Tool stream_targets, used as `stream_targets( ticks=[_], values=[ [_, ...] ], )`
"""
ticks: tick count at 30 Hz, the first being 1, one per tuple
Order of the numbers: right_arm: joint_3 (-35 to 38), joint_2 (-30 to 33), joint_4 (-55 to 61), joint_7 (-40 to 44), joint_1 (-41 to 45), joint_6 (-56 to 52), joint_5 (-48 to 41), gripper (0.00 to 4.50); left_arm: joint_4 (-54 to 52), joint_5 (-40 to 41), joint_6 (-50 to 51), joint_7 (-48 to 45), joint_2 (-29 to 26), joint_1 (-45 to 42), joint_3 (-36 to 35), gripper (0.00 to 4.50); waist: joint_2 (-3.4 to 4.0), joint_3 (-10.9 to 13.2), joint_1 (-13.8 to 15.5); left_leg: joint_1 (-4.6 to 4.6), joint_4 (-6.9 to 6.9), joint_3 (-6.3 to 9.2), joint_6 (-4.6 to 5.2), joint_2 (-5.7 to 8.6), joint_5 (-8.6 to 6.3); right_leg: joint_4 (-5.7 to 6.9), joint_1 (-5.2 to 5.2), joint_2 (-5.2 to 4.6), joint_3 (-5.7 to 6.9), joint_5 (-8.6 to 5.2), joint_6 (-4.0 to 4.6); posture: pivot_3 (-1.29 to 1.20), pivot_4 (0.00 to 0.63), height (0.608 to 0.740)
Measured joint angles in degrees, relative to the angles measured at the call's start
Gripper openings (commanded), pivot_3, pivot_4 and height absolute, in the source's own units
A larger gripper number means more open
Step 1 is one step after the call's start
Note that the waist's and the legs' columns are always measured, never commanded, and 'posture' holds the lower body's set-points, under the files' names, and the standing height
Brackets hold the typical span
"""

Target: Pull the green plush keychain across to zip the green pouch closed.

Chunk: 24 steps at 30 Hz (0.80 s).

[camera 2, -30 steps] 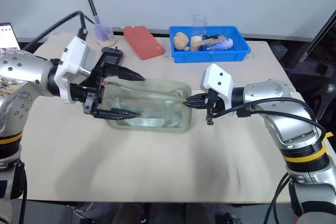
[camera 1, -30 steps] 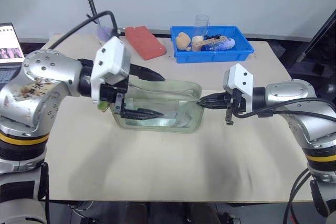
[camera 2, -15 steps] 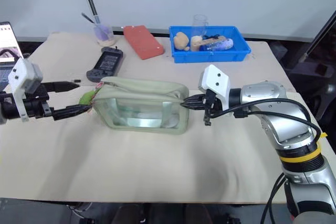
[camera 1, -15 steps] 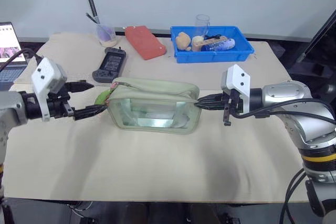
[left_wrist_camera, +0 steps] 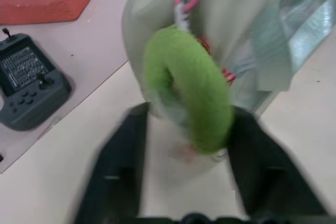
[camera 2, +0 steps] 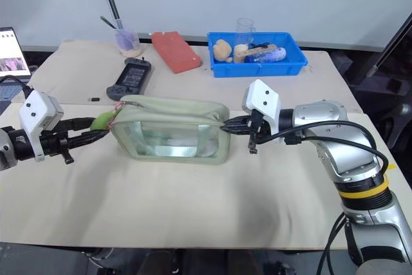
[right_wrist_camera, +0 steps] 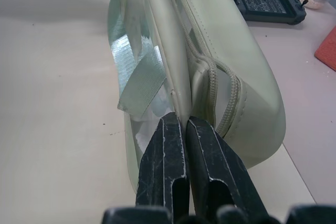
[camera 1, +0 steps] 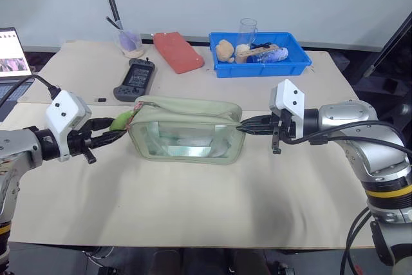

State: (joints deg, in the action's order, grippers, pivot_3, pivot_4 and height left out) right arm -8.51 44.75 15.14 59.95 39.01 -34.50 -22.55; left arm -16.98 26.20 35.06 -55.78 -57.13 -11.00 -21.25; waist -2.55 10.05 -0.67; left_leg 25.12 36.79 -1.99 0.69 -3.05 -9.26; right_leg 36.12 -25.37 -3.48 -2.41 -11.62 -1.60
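Observation:
The green pouch stands upright in the middle of the table, its clear window facing me and its zipper along the top. The green plush keychain hangs off the pouch's left end on a pink loop. My left gripper reaches in from the left, and its fingers are closing on either side of the plush keychain. My right gripper holds the pouch's right end, its fingers shut on the fabric edge beside the zipper.
A blue bin with small items and a clear cup stands at the back right. An orange-red block, a black game controller and a small cup sit behind the pouch. A laptop is at far left.
My left gripper swung from over the pouch out to its left end, dropped lower and is closing on the plush keychain. The right gripper kept its hold.

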Motion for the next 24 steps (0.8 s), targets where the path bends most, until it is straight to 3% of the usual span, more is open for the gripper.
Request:
stream_targets(
  ticks=[1, 9, 13, 18, 24],
  values=[
    [0.00, -0.03, -0.01, -0.04, 0.00, 0.00, 0.04, 0.00, 0.37, 0.03, 0.02, -0.05, -0.27, -0.41, 0.12, 0.02, 0.00, 0.00, 0.02, 0.00, 0.00, 0.00, 0.00, 0.00, 0.00, 0.00, 0.00, 0.00, 0.00, 0.00, 0.00, 0.00, 0.150, 0.740],
    [0.09, -0.52, -0.40, -0.31, -0.02, 0.38, 0.98, 0.00, 2.18, 4.25, 3.42, 0.06, -3.83, -16.12, 1.01, 0.02, 0.00, 0.00, 0.08, 0.00, 0.00, 0.01, 0.00, 0.03, 0.00, -0.02, 0.04, 0.01, 0.01, 0.00, -0.07, 0.00, 0.150, 0.740],
    [0.12, -0.93, -0.57, -0.49, -0.02, 0.38, 0.99, 0.00, -0.53, 4.30, 3.02, 0.02, -3.30, -20.77, 7.56, 0.02, 0.00, 0.00, -0.01, 0.00, 0.00, 0.01, 0.01, 0.05, 0.00, 0.00, 0.05, 0.02, -0.02, 0.14, -0.29, 0.00, 0.150, 0.740],
    [0.17, -1.24, -0.49, -0.93, -0.13, 0.34, 1.01, 0.00, -2.29, -1.84, -2.57, 0.36, -0.56, -21.13, 17.79, 0.02, -0.01, 0.00, -0.05, 0.00, 0.00, 0.01, 0.01, 0.04, 0.01, 0.01, 0.04, 0.06, -0.03, 0.14, -0.27, 0.00, 0.150, 0.740],
    [0.66, -1.21, 0.73, -1.59, -1.39, -0.12, 0.95, 0.00, -0.35, -3.85, -6.39, -1.04, 0.87, -22.24, 19.08, 2.42, -0.01, 0.00, -0.02, 0.00, 0.01, 0.02, 0.01, 0.05, 0.01, 0.01, 0.05, 0.05, -0.04, 0.13, -0.29, 0.00, 0.150, 0.740]
  ],
)
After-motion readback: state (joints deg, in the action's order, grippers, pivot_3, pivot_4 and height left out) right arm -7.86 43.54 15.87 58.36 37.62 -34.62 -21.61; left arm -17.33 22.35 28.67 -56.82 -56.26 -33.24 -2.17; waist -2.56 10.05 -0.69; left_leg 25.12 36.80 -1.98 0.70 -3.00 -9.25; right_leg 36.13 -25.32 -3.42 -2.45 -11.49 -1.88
